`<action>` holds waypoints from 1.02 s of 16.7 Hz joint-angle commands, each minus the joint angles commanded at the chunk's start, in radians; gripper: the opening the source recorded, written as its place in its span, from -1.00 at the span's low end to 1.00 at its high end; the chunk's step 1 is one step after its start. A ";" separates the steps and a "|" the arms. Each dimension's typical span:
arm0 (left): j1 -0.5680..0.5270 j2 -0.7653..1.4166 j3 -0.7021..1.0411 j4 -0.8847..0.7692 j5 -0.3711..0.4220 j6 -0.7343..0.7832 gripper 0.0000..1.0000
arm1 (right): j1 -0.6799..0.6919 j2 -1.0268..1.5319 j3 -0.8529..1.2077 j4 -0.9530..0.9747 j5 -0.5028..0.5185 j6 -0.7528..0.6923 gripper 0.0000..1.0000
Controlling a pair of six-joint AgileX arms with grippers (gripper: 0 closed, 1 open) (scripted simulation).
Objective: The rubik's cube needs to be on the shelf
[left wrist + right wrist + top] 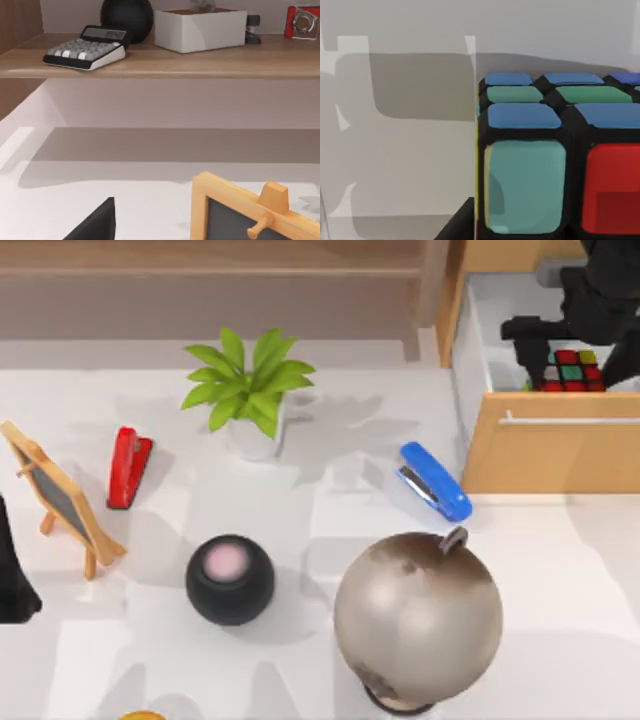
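A white table (560,640) fills the room's foreground, lit evenly so soft grey shadows fall across it. At its far right stands a light wooden drawer unit (550,455), its white-lined drawer open. Behind runs a plain pale wall (175,102).

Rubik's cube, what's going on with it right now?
The rubik's cube sits inside the open wooden drawer at the table's right rear. The right arm is reaching into the drawer, with its claw right at the cube; the right wrist view shows the cube up close. A grasp cannot be confirmed. The shelf along the back does not yet hold the cube. The left arm is parked at the table's left edge, near the small chalkboard.
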 joint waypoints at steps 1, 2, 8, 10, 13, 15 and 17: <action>0.000 0.000 0.000 0.000 0.000 0.000 1.00 | 0.000 -0.001 -0.001 -0.001 0.001 0.000 -1.00; 0.000 0.000 0.000 0.000 0.000 0.000 1.00 | 0.002 -0.011 -0.008 -0.010 0.009 0.005 -1.00; 0.000 0.000 0.000 0.000 0.000 0.000 1.00 | 0.073 -0.182 -0.010 -0.115 0.096 0.068 -1.00; 0.000 0.000 0.000 0.000 0.000 0.000 1.00 | 0.117 -0.234 0.025 -0.124 0.101 0.089 -1.00; 0.000 0.000 0.000 0.000 0.000 0.000 1.00 | 0.155 -0.274 0.089 -0.118 0.079 0.102 -1.00; 0.000 0.000 0.000 0.000 0.000 0.000 1.00 | 0.148 -0.264 0.119 -0.123 0.057 0.094 -1.00; 0.000 0.000 0.000 0.000 0.000 0.000 1.00 | 0.115 -0.218 0.131 -0.140 0.038 0.074 -1.00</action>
